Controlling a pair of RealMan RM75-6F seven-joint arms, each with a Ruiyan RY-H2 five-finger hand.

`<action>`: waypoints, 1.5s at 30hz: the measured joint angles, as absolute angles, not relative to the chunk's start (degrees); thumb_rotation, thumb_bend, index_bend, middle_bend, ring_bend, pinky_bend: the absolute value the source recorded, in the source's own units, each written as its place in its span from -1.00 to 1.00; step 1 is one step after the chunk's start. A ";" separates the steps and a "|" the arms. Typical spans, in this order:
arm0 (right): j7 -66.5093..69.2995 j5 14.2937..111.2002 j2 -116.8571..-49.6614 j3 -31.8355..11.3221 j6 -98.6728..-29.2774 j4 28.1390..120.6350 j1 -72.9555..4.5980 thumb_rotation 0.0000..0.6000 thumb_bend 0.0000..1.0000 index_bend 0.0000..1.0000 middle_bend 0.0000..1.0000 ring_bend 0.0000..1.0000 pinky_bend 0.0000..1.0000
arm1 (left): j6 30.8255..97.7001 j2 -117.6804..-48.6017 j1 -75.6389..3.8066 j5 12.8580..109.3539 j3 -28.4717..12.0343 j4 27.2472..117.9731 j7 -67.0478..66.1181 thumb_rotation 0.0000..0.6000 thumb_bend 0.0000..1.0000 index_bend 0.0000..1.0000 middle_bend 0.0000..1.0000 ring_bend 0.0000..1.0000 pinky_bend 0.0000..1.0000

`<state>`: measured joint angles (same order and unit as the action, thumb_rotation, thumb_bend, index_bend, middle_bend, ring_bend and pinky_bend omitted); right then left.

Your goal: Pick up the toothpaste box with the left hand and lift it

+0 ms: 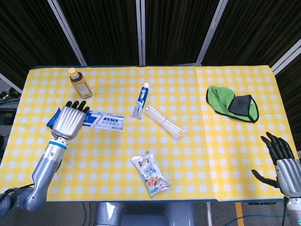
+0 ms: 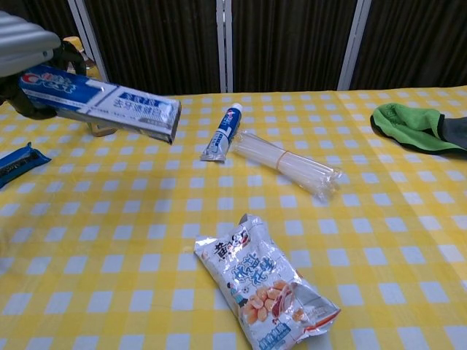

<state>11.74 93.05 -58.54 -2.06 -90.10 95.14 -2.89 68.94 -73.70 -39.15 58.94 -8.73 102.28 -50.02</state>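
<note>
The long rectangular cardboard toothpaste box (image 2: 102, 102), glossy blue and white, hangs clear above the checked yellow tablecloth (image 1: 211, 155), its left end wrapped in the metal-backed left hand (image 1: 70, 121); the fingers (image 1: 77, 105) curl over the box's far edge, hiding that end. Just beside lie a soft toothpaste tube (image 1: 140, 100) and a clear bag of thin sticks (image 1: 164, 122). The right hand (image 1: 282, 160), cut off at the frame corner, holds nothing, fingers spread.
</note>
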 measured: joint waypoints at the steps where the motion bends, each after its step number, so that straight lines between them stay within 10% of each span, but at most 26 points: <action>1: 11.70 93.01 -58.56 -2.08 -90.10 95.14 -2.88 1.00 -0.84 -1.00 -1.00 -1.00 -1.00 | 68.78 -74.61 -39.11 58.30 -8.76 102.36 -49.64 1.00 -0.40 -0.47 -0.76 -0.67 -0.50; 8: 11.75 92.91 -58.62 -2.12 -89.96 94.96 -2.97 1.00 -0.84 -1.00 -1.00 -1.00 -1.00 | 67.96 -81.47 -39.26 54.67 -8.76 101.63 -46.75 1.00 -0.57 -1.00 -1.00 -1.00 -1.00; 22: 11.52 92.81 -58.64 -2.22 -90.00 94.85 -2.96 1.00 -0.84 -1.00 -1.00 -1.00 -1.00 | 72.11 -79.22 -34.33 60.69 -6.58 103.92 -36.18 1.00 -0.62 -1.00 -1.00 -1.00 -1.00; 45: 7.00 92.82 -60.86 -1.59 -87.92 94.09 -3.67 1.00 -0.84 -1.00 -1.00 -1.00 -1.00 | 98.48 -76.66 -8.99 83.62 6.12 92.06 -16.54 1.00 -0.65 -1.00 -1.00 -1.00 -1.00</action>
